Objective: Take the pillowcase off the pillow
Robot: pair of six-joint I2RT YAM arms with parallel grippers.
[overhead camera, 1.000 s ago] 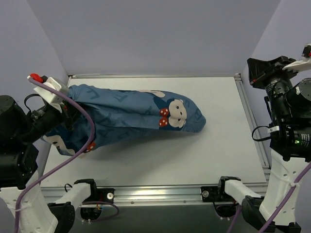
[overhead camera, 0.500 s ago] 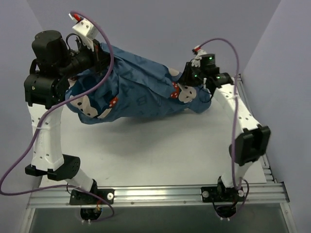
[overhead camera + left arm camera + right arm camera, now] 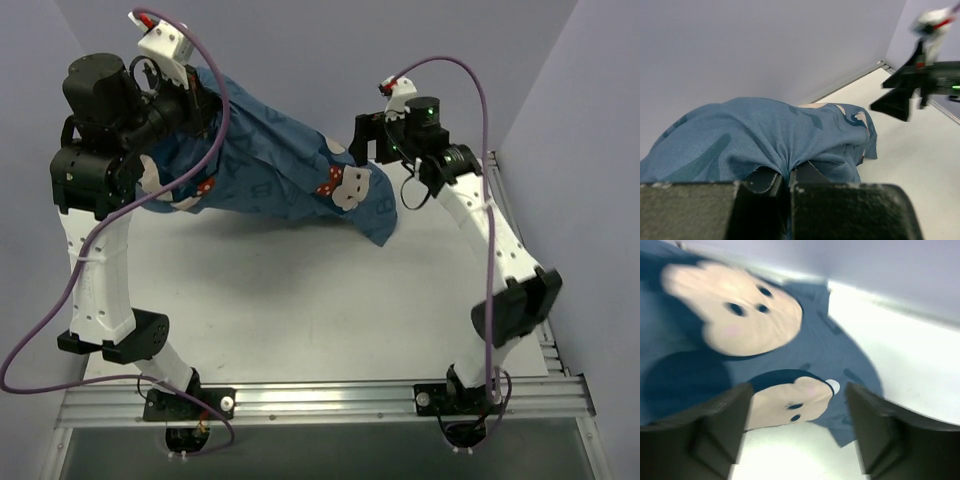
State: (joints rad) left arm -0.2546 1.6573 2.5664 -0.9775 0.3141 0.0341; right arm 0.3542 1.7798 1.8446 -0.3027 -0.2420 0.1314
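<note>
We log a white table (image 3: pixel 300 320) with a matte top. A silver metal rail (image 3: pixel 330 400) runs along its near edge. Below that rail sits a dark glossy panel (image 3: pixel 330 452). A thin metal strip (image 3: pixel 549 352) borders the table's right side, and a similar strip lines the far edge, seen in the left wrist view (image 3: pixel 850 82). A plain pale lavender back wall (image 3: pixel 330 60) stands behind the table. A left wall (image 3: pixel 25 110) and a right wall (image 3: pixel 595 120) of the same colour close in the sides. The right wrist view is blurred, and we make out mostly blue cloth with cartoon faces there, with table and wall around it.
</note>
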